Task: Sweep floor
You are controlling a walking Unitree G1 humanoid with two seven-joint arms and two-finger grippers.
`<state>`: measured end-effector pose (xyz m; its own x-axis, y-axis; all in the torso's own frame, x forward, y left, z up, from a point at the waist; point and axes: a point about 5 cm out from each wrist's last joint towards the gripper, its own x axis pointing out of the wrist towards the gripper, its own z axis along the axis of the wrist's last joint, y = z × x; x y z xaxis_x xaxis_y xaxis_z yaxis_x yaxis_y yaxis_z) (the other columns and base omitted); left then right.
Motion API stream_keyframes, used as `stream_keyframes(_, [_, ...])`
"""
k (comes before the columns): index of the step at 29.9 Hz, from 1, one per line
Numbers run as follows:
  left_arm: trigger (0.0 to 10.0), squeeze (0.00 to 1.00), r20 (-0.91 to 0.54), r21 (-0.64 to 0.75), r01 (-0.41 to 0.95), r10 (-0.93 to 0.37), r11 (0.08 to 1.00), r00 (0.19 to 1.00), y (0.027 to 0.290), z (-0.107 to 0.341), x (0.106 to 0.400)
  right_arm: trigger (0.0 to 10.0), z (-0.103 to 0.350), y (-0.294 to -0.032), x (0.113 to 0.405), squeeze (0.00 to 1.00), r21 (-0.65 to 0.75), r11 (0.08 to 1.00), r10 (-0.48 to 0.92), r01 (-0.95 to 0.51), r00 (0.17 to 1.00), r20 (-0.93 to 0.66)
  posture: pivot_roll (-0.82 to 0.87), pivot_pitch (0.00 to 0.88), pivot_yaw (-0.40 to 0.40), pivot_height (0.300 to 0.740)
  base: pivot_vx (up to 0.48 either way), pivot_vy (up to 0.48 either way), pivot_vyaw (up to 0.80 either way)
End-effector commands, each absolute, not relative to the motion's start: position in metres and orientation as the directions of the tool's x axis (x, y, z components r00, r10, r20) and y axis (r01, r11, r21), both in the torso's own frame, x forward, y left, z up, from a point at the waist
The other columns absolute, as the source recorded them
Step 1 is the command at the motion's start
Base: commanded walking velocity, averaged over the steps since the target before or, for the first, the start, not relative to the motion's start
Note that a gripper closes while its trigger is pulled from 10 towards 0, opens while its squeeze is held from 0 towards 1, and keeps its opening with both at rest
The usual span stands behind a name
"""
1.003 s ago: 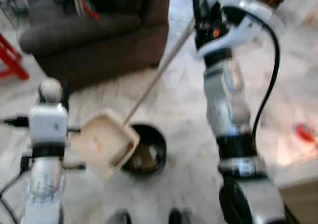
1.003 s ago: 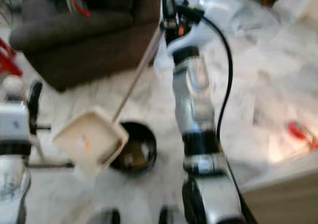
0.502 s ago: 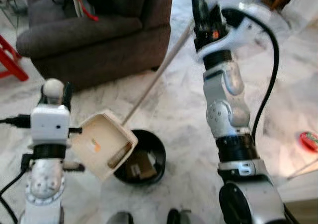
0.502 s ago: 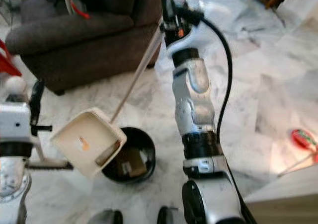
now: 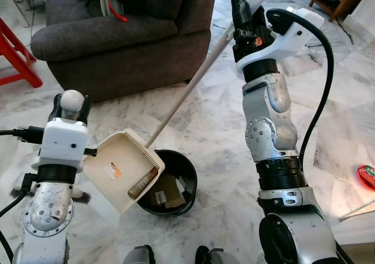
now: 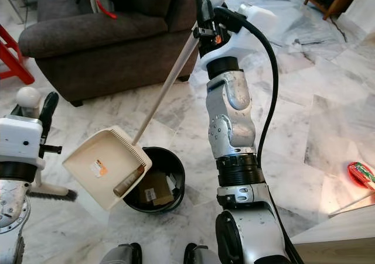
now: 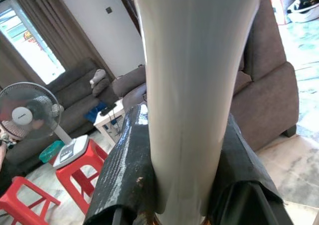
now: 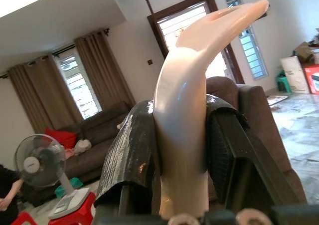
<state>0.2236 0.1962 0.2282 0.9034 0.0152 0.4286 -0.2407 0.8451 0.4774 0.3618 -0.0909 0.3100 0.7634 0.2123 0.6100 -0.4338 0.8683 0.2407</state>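
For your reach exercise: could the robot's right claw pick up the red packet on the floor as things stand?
Probably not: the right claw is shut on the dustpan handle, raised far from the red packet.

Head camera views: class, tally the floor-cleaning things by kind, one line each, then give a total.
dustpan: 1
broom: 1
bin: 1
Total: 3
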Motion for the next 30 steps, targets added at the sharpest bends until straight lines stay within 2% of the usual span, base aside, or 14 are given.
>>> stream_keyframes(1, [10.0,0.0,0.507,0.528,-0.263,-0.051,0.807,0.861,0.189,0.251,0.219,10.0,0.325,-0.093,0.355,0.0,0.235,0.863,0.19,-0.448,0.718,0.669,0.15,0.221,-0.038,0.74,0.0,0.0,0.0])
stream_keyframes(6, [10.0,0.0,0.507,0.588,-0.249,-0.111,0.769,0.855,0.188,0.26,0.221,10.0,0.325,-0.093,0.355,0.0,0.234,0.864,0.19,-0.446,0.719,0.669,0.15,0.221,-0.034,0.74,0.0,0.0,0.0])
stream_keyframes(8, [10.0,0.0,0.479,0.651,-0.226,-0.161,0.725,0.863,0.184,0.261,0.222,10.0,0.324,-0.094,0.355,0.0,0.237,0.863,0.189,-0.445,0.721,0.667,0.16,0.222,-0.031,0.74,0.0,0.0,0.0])
stream_keyframes(18, [10.0,0.0,0.391,0.757,-0.15,-0.256,0.636,0.884,0.176,0.252,0.224,10.0,0.322,-0.094,0.355,0.0,0.234,0.866,0.188,-0.441,0.723,0.665,0.15,0.216,-0.028,0.74,0.0,0.0,0.0])
stream_keyframes(25, [10.0,0.0,0.428,0.689,-0.177,-0.197,0.702,0.882,0.18,0.256,0.224,10.0,0.315,-0.095,0.357,0.0,0.241,0.871,0.184,-0.427,0.74,0.647,0.16,0.213,-0.025,0.74,0.0,0.0,0.0])
stream_keyframes(27, [10.0,0.0,0.442,0.649,-0.185,-0.167,0.738,0.881,0.181,0.256,0.225,10.0,0.308,-0.096,0.36,0.0,0.243,0.887,0.178,-0.392,0.777,0.604,0.15,0.214,-0.025,0.74,0.0,0.0,0.0])
stream_keyframes(30, [10.0,0.0,0.446,0.636,-0.187,-0.16,0.749,0.88,0.18,0.256,0.225,10.0,0.306,-0.094,0.36,0.0,0.265,0.879,0.175,-0.396,0.785,0.594,0.15,0.215,-0.026,0.74,0.0,0.0,0.0])
